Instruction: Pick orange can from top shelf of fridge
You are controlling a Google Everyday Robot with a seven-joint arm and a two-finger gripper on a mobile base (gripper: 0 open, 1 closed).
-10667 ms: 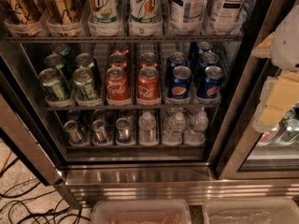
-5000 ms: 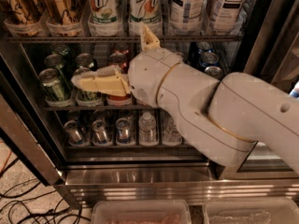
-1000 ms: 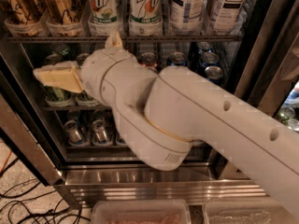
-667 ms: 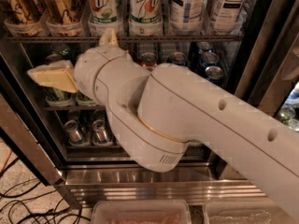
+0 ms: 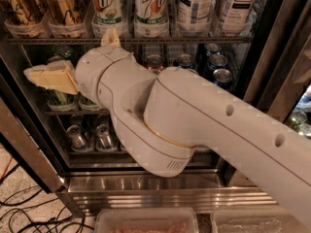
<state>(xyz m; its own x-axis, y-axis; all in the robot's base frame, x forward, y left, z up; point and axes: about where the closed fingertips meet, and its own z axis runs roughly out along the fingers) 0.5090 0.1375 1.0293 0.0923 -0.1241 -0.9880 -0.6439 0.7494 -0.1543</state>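
The jaws belong to the cream-coloured gripper [image 5: 48,77]. They stand fully open, and nothing shows between them. The gripper points left in front of the middle rack, just under the thin dark wire top shelf [image 5: 170,41] of the stainless-steel glass-door fridge [image 5: 165,191].

The tall copper-orange can [image 5: 65,4] stands above it, at the left end of that shelf in a clear plastic cup base. A second can like it [image 5: 19,6] stands just beside it to the left.

The main hazard, as I judge it, is height. The gripper sits lower than the can's body, so a straight push forward would meet the short green cans [image 5: 58,97] behind it instead. A steep lift could catch the shelf's front wire.

The orange can is slim and tall, so a low or off-centre grip may tip it in its cup. The white-green 7UP can [image 5: 109,6] stands close on its right, leaving little room, and a wide approach could knock it.

The thick white arm [image 5: 194,120] hides much of the rack.
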